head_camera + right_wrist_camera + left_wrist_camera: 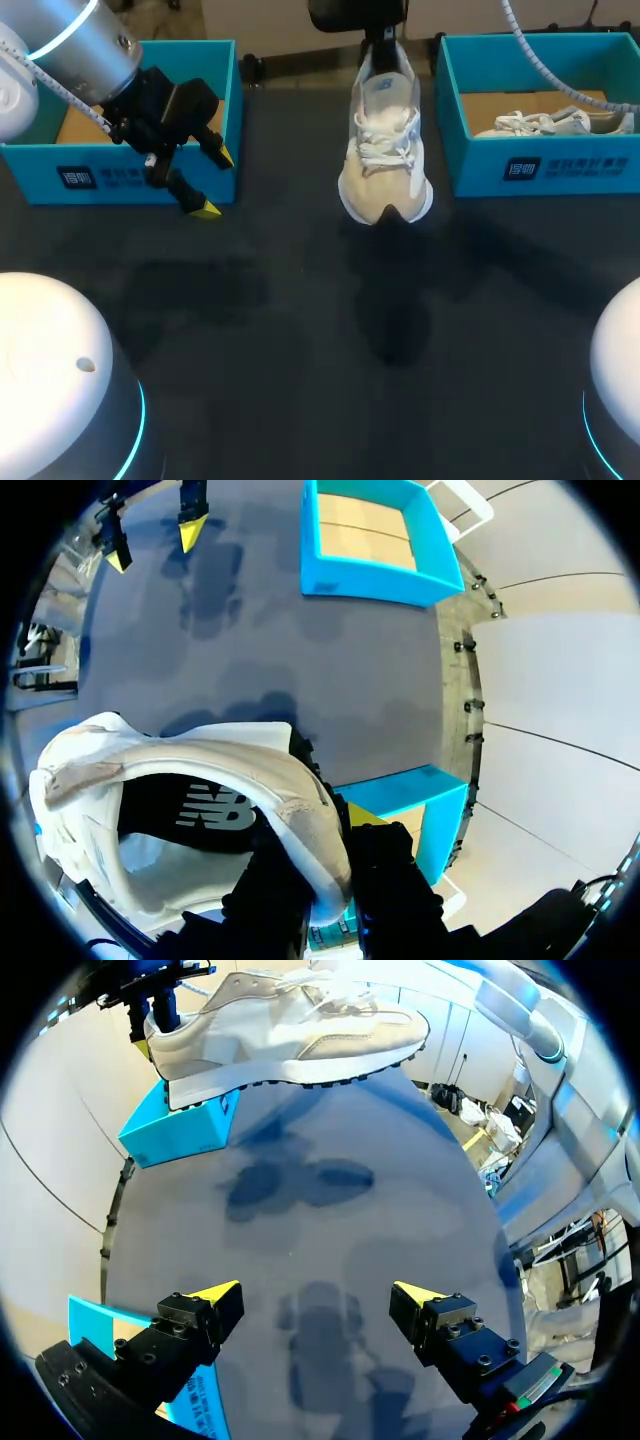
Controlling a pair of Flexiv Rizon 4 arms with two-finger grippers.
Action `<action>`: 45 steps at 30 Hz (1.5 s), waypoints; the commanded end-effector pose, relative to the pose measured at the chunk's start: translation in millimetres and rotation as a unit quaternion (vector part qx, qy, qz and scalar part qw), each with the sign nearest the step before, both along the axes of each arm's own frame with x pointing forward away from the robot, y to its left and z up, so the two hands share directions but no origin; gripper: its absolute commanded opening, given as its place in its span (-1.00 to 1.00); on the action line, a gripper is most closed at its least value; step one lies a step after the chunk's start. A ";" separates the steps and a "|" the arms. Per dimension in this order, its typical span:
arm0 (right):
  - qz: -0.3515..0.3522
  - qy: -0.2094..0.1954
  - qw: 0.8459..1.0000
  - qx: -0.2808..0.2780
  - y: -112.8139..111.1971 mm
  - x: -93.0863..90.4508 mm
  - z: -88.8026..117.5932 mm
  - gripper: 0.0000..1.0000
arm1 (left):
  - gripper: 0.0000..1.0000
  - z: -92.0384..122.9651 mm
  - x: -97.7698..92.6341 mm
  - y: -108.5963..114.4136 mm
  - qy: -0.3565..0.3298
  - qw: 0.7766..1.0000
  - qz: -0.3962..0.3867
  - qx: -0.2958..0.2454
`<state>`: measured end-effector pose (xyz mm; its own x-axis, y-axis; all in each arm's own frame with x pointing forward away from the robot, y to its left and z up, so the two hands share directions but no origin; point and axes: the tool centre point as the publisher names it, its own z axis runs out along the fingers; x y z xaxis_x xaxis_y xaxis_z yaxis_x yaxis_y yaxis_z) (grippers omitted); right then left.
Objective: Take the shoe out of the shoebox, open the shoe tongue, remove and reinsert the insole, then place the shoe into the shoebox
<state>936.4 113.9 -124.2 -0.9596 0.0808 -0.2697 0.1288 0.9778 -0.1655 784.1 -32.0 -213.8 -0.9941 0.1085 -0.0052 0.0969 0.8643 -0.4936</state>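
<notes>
Head view: over a dark table (300,330), between two blue shoeboxes (130,180), a pale sneaker (385,150) hangs toe-down, its heel collar pinched by the right gripper (382,42). It is probably light, with a soft upper; the stiffer heel suits gripping. The left gripper (216,182) hovers wide open and empty.

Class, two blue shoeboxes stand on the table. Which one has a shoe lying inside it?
The right shoebox: a white shoe lies inside it. The left shoebox shows only its bare cardboard floor.
</notes>
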 end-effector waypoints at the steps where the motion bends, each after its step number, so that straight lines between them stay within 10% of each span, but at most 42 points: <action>1: 0.005 0.006 1.000 0.013 -8.3 10.0 0.5 -1.00 | 1.00 -0.1 -1.1 0.5 -0.001 1.000 0.000 0.001; 29: -0.029 -0.065 0.996 0.051 -167.2 190.8 -10.8 -1.00 | 1.00 -0.1 -1.1 0.5 -0.001 1.000 0.000 0.001; 45: -0.030 -0.087 0.995 0.038 -183.8 207.4 -9.5 -1.00 | 1.00 -0.1 -1.1 0.5 -0.001 1.000 0.000 0.001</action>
